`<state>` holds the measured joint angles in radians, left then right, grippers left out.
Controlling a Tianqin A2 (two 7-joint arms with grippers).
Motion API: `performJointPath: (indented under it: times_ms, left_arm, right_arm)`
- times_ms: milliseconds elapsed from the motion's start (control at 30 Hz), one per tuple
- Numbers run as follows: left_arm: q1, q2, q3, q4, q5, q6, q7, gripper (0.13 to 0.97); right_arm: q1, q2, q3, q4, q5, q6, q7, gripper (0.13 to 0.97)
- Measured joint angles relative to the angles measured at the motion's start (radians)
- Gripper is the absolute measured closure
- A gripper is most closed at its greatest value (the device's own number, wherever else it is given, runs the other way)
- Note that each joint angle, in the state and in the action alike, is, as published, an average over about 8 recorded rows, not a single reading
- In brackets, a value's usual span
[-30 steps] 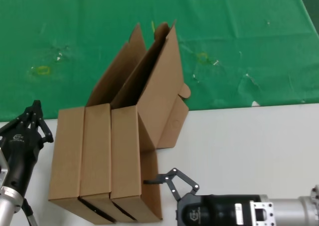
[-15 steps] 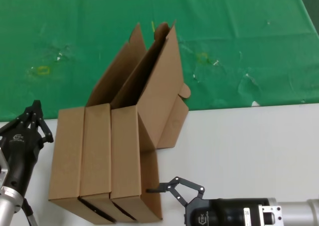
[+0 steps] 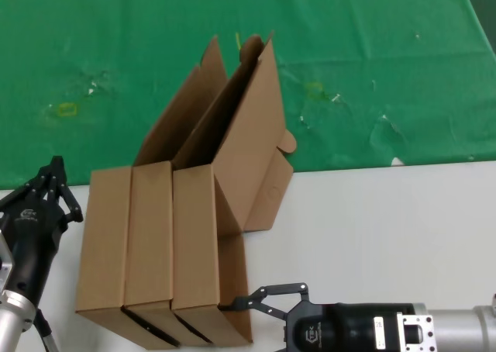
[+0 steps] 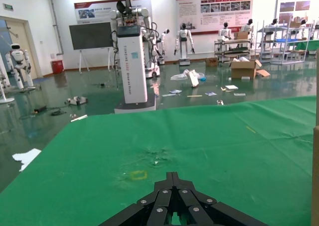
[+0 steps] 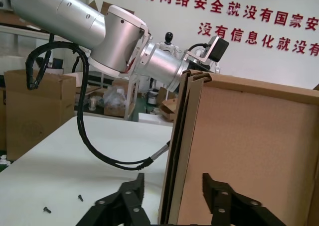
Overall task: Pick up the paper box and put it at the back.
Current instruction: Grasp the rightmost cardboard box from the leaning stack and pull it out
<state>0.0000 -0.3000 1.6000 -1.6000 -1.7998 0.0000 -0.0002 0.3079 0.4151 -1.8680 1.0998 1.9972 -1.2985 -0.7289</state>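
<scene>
Green cloth [image 3: 116, 50], stained yellowish and scuffed white, is covering the far half of the work area, and a white tabletop [image 3: 387, 228] is filling the near half. Three brown cardboard boxes are standing side by side on edge, straddling the line where cloth and white surface meet, with their lids leaning open toward the cloth. Counting from the robot's left, there are the left box [image 3: 105, 239], the middle box [image 3: 149, 236], and the paper box [image 3: 203, 243] closest to the right gripper [image 3: 267, 299]. That gripper is lying low over the white tabletop at the near edge, reaching sideways toward the near corner of the paper box. Its fingers are standing spread apart; in the right wrist view the right gripper [image 5: 172, 186] is showing one fingertip on each side of the paper box [image 5: 239, 156] edge, so the cardboard wall is sitting between the jaws, though whether the pads are pressing on it cannot be told. One flap of the paper box is sticking out over the white surface, farther toward the cloth than this gripper. The left gripper [image 3: 53, 183] is waiting beside the left box, on its outer side, pointing toward the cloth with its fingers drawn together to a point, holding nothing; in the left wrist view the left gripper [image 4: 172, 193] is facing out over the green cloth [image 4: 224, 136].
</scene>
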Motion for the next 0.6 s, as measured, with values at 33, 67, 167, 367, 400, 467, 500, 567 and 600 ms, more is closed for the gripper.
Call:
performJointPath:
  times_ms: [33,67,167,367,400,467,500,567,600]
  left_arm:
    - [0.0,0.0,0.0,0.0,0.0,0.0,0.0,0.953]
    - [0.0,0.0,0.0,0.0,0.0,0.0,0.0,0.953]
    - [0.0,0.0,0.0,0.0,0.0,0.0,0.0,0.953]
    - [0.0,0.0,0.0,0.0,0.0,0.0,0.0,0.953]
    - [0.0,0.0,0.0,0.0,0.0,0.0,0.0,0.953]
    - [0.0,0.0,0.0,0.0,0.0,0.0,0.0,0.953]
    - [0.0,0.0,0.0,0.0,0.0,0.0,0.0,0.953]
    - [0.0,0.0,0.0,0.0,0.0,0.0,0.0,0.953]
    - [0.0,0.0,0.0,0.0,0.0,0.0,0.0,0.953]
  right_arm:
    - [0.0,0.0,0.001,-0.001,-0.001,0.0,0.0,0.548]
    - [0.0,-0.001,0.001,-0.001,-0.002,0.0,0.0,0.576]
    - [-0.001,-0.001,0.003,-0.001,-0.003,-0.001,0.0,0.661]
    - [-0.002,-0.003,0.006,-0.001,-0.006,-0.003,0.001,0.702]
    - [-0.002,-0.003,0.006,-0.001,-0.007,-0.003,0.001,0.723]
    - [-0.001,-0.003,0.006,-0.002,-0.008,-0.005,0.002,0.765]
    - [-0.001,-0.004,0.006,-0.003,-0.008,-0.005,0.002,0.786]
    - [0.0,-0.004,0.006,-0.004,-0.009,-0.006,0.001,0.828]
    - [0.0,-0.004,0.006,-0.004,-0.01,-0.007,0.001,0.828]
